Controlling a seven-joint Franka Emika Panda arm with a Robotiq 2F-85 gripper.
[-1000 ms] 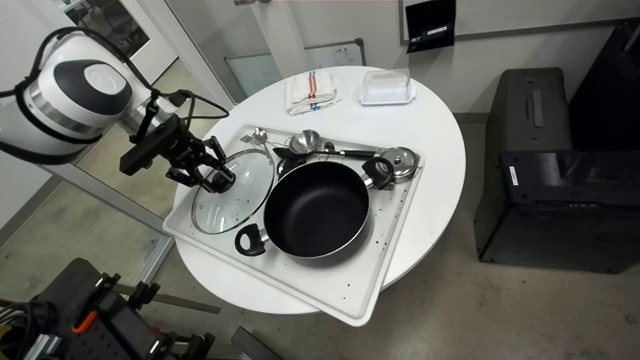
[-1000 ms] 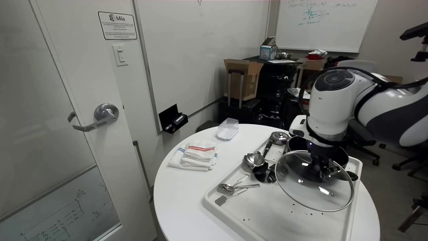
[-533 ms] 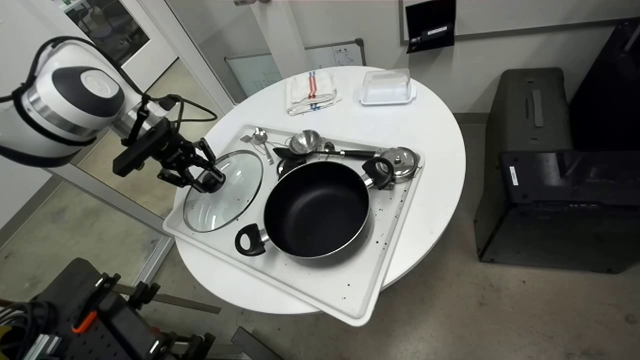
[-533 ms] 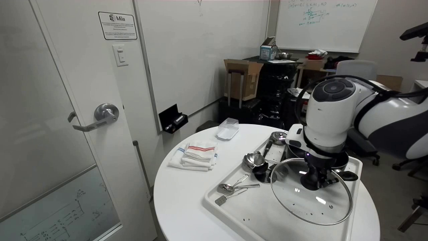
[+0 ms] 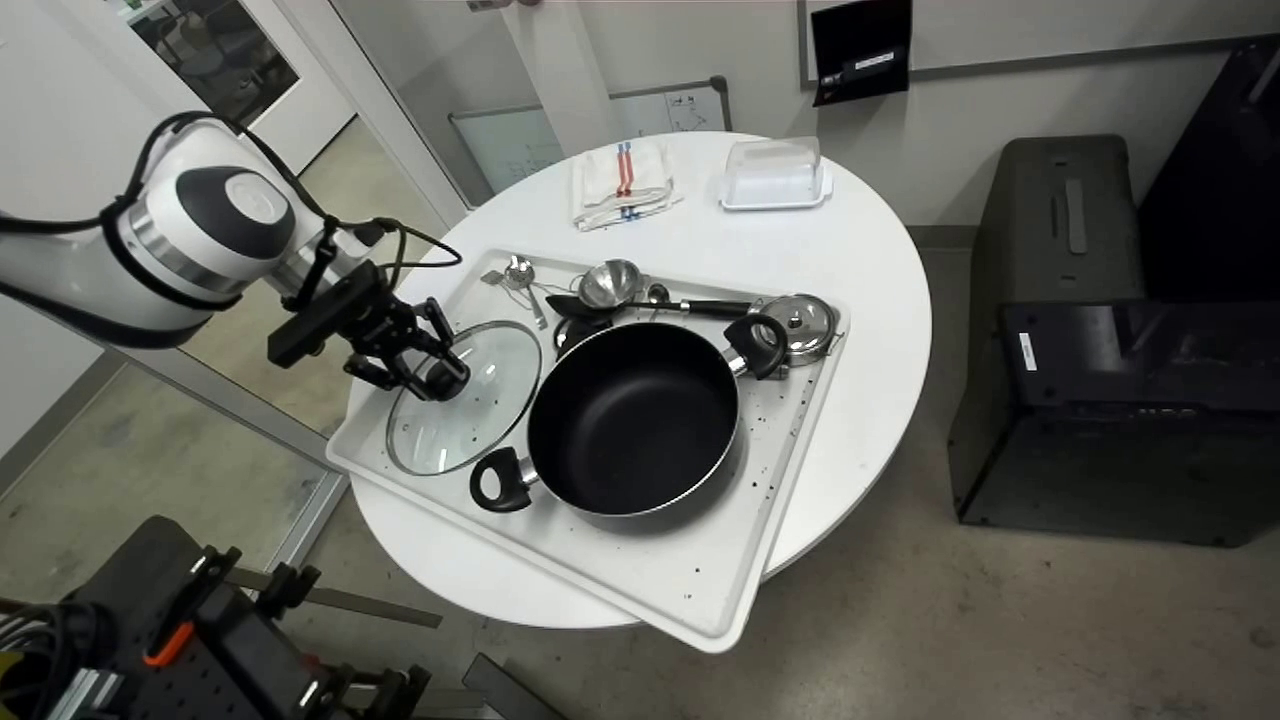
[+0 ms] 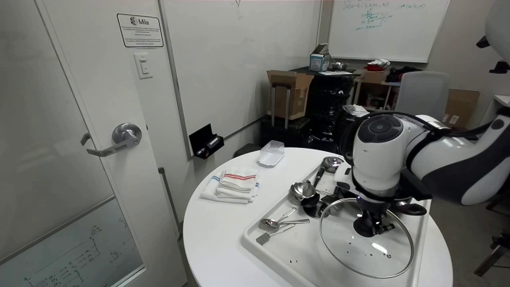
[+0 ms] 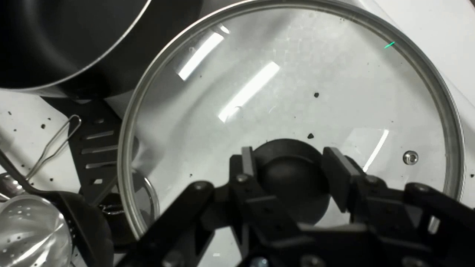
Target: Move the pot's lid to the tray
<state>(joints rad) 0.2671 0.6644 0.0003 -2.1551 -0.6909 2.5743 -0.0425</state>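
Holds the round glass lid (image 7: 289, 104) by its black knob (image 7: 293, 185), keeping the jaws of the gripper (image 7: 292, 161) parted only by the knob's width and pressed to either side of it. Has the lid over the white tray (image 5: 715, 540), just beside the black pot (image 5: 635, 430) and near one of its handles (image 5: 514, 482). Brings it lower in an exterior view than a second ago, and closer to the pot than half a second ago; leaves pot and tray unmoved. Through clear glass, hard to be sure of contact with the tray. Reaches in with the white arm (image 6: 378, 157) from the right in an exterior view, bent at the wrist, pointing down at the knob.
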